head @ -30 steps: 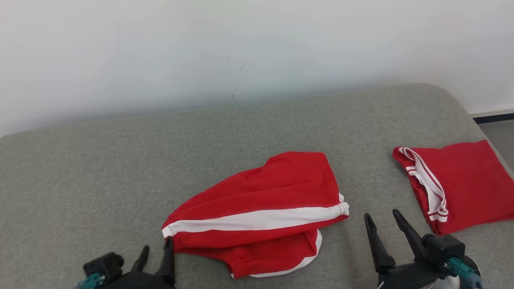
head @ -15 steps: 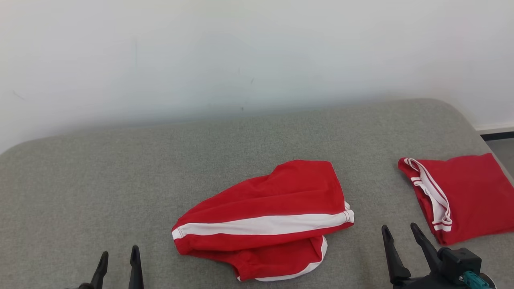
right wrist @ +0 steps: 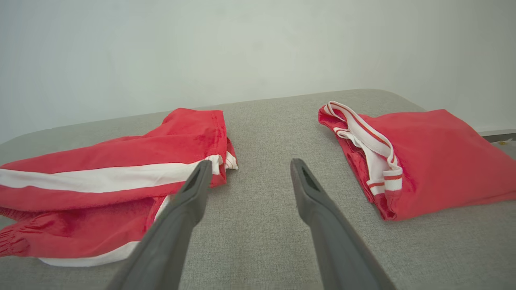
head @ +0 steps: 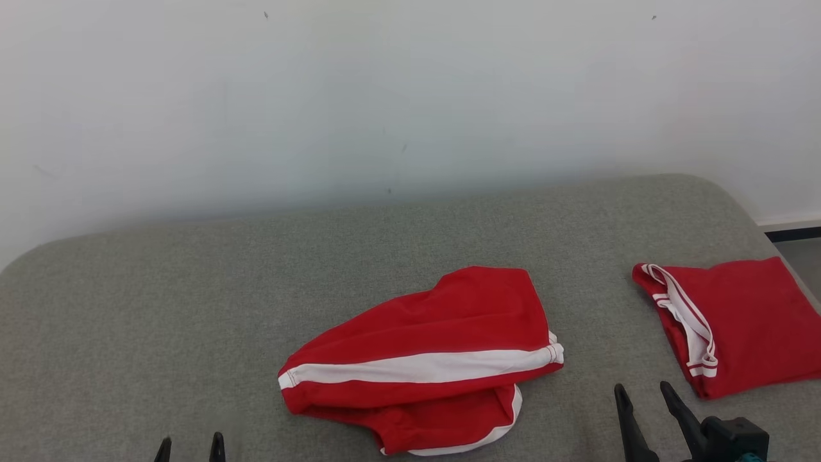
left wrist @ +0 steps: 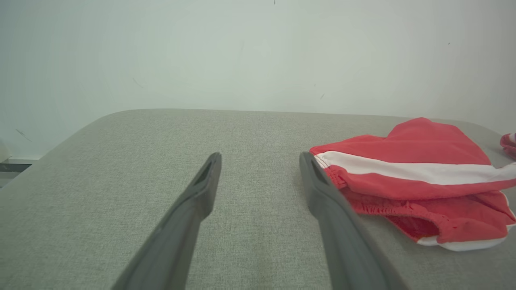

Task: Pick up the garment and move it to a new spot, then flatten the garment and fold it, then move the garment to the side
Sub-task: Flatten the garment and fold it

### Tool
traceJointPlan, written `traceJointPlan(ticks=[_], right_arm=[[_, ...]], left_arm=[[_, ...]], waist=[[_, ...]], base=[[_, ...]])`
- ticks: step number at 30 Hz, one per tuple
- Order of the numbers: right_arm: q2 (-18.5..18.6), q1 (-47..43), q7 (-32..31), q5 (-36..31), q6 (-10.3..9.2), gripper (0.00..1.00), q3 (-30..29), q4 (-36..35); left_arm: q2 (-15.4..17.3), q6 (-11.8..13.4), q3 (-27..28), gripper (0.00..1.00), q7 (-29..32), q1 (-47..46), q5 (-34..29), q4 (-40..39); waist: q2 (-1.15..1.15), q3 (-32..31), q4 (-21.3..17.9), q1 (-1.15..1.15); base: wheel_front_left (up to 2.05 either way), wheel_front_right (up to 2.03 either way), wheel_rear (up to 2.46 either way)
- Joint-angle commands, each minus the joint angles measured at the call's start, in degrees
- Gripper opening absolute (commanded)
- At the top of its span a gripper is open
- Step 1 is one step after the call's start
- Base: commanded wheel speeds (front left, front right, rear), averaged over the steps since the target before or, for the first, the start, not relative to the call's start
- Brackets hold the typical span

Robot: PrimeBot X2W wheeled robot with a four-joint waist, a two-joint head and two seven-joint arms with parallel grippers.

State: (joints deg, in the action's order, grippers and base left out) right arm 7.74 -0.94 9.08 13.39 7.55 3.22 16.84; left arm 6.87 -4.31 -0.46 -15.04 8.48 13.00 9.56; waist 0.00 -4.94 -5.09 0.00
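Left tool (head: 190, 443), right tool (head: 642, 388): wide open, empty.

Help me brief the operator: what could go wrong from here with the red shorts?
1. The red shorts lie loosely bunched, a lower layer poking out; the open right end effector might pinch one layer and undo the fold.
2. The other red garment sits near the right edge of the grey surface; shorts set there could nudge it off.

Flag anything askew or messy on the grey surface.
The middle garment lies crooked and bunched: its white stripe runs slanted and a lower layer pokes out beneath. The right garment sits folded flat. Nothing looks spilled or damaged.
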Motion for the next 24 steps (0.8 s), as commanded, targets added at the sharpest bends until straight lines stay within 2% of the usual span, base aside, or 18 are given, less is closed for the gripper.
traceJointPlan(ticks=[1,11,24], right_arm=[[-0.16,-0.64,0.09,-0.46,-0.14,1.0,-0.23,0.09],[-0.09,-1.46,-0.25,-1.01,-0.14,1.0,0.07,-0.67],[-0.25,-1.12,-0.54,-0.97,-0.14,1.0,0.15,-1.0]], left_arm=[[-0.59,-0.36,0.83,1.0,-0.15,1.32,-0.9,-0.32],[-2.53,-2.25,4.28,1.0,-0.15,2.06,-2.88,1.11],[-3.53,-3.11,4.69,1.0,-0.16,1.01,-3.95,1.71]], waist=[[0.0,-0.14,0.03,0.0],[0.0,-0.33,0.73,0.0],[0.0,0.27,1.39,0.0]], base=[[0.0,0.0,0.0],[0.0,0.0,0.0],[0.0,0.0,0.0]])
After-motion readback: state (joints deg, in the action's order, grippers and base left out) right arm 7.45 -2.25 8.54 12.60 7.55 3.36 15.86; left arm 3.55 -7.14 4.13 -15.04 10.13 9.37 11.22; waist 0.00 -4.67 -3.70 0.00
